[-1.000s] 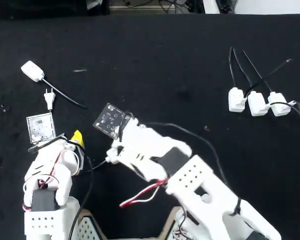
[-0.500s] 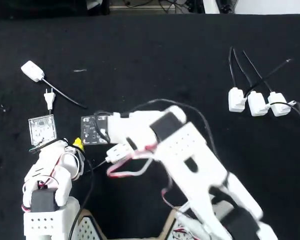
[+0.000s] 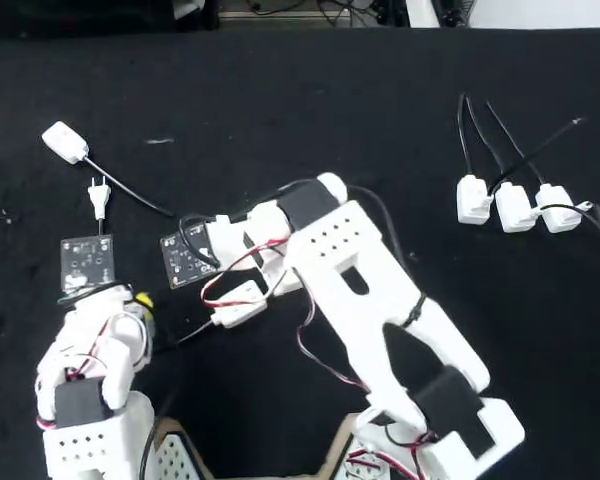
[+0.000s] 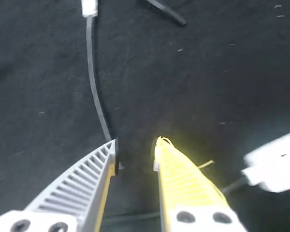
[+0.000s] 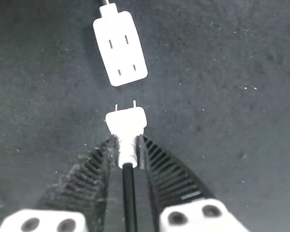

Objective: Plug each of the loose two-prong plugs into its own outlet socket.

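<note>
The right end effector (image 5: 127, 141) is clamped on the neck of a white two-prong plug (image 5: 126, 121). Its 2 prongs point at the outlet socket (image 5: 120, 48), just short of it. The left end effector (image 4: 135, 141) has its fingers apart above the worktop (image 4: 208, 72), and a black cable (image 4: 93, 92) runs up to them.

On the table (image 3: 310, 90), an outlet socket (image 3: 65, 143) lies at the far left, toward the rear. A loose plug (image 3: 99, 195) lies just in front of it, prongs toward the rear, not touching it. The plug cable (image 4: 94, 82) leads to the left gripper (image 4: 136, 142). Three corded socket units (image 3: 513, 207) lie side by side at the right. A second plug (image 5: 126, 121) sits between the fingers of the right gripper (image 5: 127, 140). Its prongs face a second outlet socket (image 5: 120, 47) just ahead, apart from it.
</note>
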You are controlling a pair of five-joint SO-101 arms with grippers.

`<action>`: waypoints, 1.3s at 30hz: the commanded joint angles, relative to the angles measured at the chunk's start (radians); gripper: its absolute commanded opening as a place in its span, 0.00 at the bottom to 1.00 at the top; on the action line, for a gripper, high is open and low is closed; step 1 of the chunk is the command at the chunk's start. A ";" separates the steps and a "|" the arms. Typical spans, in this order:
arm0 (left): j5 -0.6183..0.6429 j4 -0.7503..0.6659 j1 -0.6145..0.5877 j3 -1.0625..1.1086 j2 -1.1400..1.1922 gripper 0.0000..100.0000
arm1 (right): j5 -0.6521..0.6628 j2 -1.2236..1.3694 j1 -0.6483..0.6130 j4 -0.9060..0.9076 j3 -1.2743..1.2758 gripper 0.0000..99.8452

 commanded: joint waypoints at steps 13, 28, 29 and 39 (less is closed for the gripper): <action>-0.163 -0.028 -0.323 0.153 -0.005 0.14 | 0.011 0.176 -0.031 0.005 -0.177 0.01; -0.173 -0.026 -0.321 0.160 -0.005 0.14 | 0.011 0.242 -0.129 0.054 -0.219 0.01; -0.173 -0.026 -0.321 0.160 -0.005 0.14 | 0.011 0.242 -0.132 0.052 -0.219 0.01; -0.175 -0.005 -0.323 0.160 -0.005 0.14 | 0.038 0.242 -0.092 0.051 -0.219 0.01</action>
